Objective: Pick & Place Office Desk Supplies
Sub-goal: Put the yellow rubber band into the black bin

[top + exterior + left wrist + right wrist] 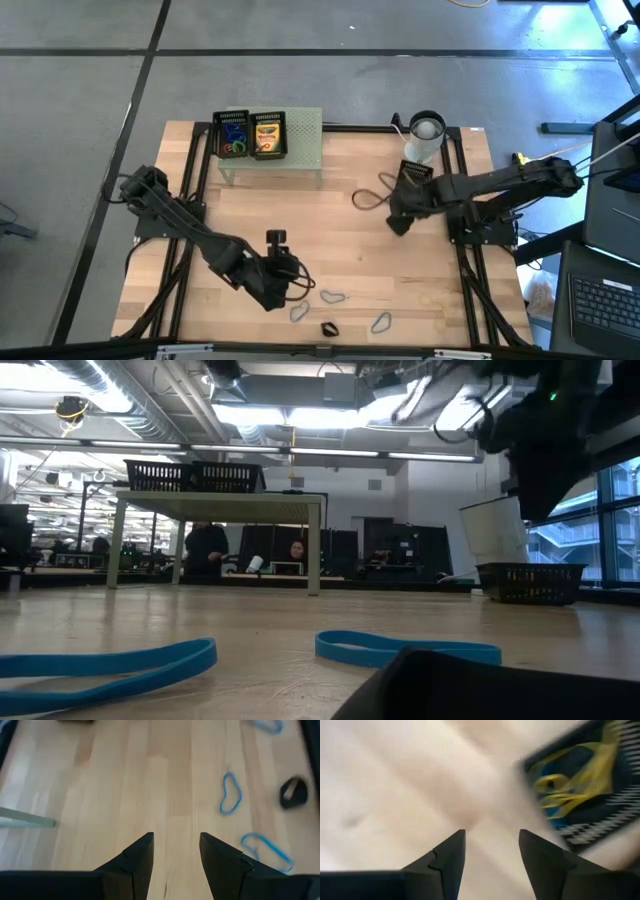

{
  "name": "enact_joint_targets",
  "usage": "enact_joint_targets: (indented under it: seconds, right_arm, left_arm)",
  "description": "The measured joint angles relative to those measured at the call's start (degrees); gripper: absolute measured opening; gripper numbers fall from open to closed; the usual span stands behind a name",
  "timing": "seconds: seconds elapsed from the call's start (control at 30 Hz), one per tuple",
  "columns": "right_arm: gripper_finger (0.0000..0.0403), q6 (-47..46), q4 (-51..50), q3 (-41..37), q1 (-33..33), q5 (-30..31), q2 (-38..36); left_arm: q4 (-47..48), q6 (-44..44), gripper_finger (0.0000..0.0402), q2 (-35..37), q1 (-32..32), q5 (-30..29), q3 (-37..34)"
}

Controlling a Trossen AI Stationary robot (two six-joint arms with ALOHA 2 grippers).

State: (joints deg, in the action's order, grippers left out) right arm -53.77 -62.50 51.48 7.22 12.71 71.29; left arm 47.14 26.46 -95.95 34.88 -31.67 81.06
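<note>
grippers are both gaping, holding nothing — right gripper [399, 226] is hovering near the dark mesh basket [414, 174] at far right, left gripper [296, 278] near blue loops [333, 297]

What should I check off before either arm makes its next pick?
1. Left claw open and empty: ok, bare wood shows between its fingers.
2. Right claw open and empty: ok, nothing between its fingers; a mesh basket lies to the side.
3. Targets near the left claw: ok, blue rubber bands and a black clip lie loose on the table.
4. Mesh baskets on the pale green stand: ok, one holds loops, the other a crayon box.
5. White cup near the right arm: cannot tell how much clearance.
</note>
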Motion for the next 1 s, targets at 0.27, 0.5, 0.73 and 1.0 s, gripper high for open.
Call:
enact_joint_targets:
  seconds: [0.27,0.5,0.73,1.0]
  right_arm:
    - [0.0171,-15.88,11.67,0.02,18.06,-6.58,0.60]
    - [0.0163,-29.70,16.63,0.04,32.67,-9.64,5.58]
    - [0.0162,-27.70,20.57,0.04,40.49,-17.59,13.82]
    - [0.0162,-20.31,21.33,0.04,44.81,-21.68,20.42]
  left_arm:
    - [3.11,3.10,0.0153,-2.70,0.23,-0.27,0.00]
    - [3.92,4.46,0.0153,-2.68,0.81,-0.34,0.00]
    - [4.03,4.35,0.0153,-2.68,1.09,-0.38,0.00]
    - [4.08,4.31,0.0153,-2.68,1.09,-0.46,0.00]
